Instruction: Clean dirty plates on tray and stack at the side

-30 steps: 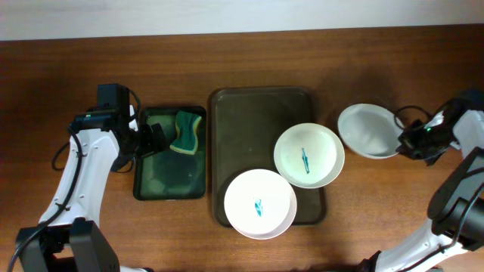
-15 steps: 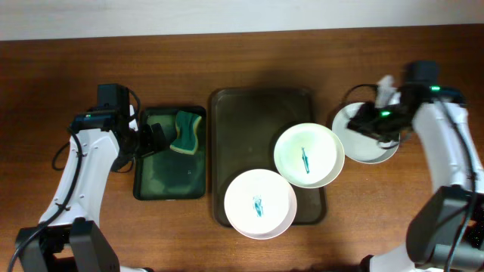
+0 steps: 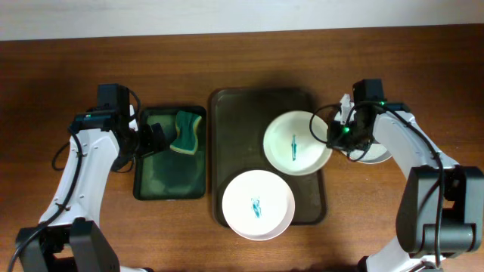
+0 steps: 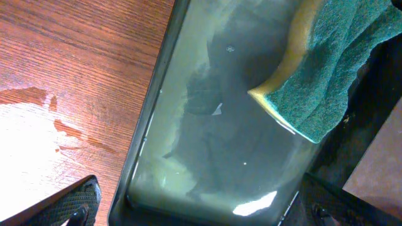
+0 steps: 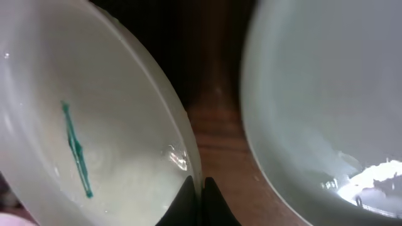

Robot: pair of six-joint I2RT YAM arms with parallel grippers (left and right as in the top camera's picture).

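The dark olive tray (image 3: 242, 121) holds two dirty plates, each with a teal smear: one at the upper right (image 3: 296, 143) and one at the front (image 3: 258, 202). My right gripper (image 3: 333, 136) is shut on the right rim of the upper plate; the right wrist view shows the fingertips (image 5: 201, 189) pinching that rim (image 5: 94, 125). A plain white plate (image 3: 376, 155) lies on the table right of the tray, partly under my right arm, and also shows in the right wrist view (image 5: 314, 94). My left gripper (image 3: 151, 140) is open and empty over the small green tray, as the left wrist view (image 4: 201, 207) also shows.
A smaller dark green tray (image 3: 170, 177) left of the big tray holds a yellow-and-green sponge (image 3: 187, 131). In the left wrist view the sponge (image 4: 326, 69) lies at the far end of this wet tray (image 4: 207, 125). Bare wooden table surrounds everything.
My right gripper moved left from the plain plate on the table to the upper dirty plate and closed on its rim. That plate shifted slightly left. The left arm has not moved.
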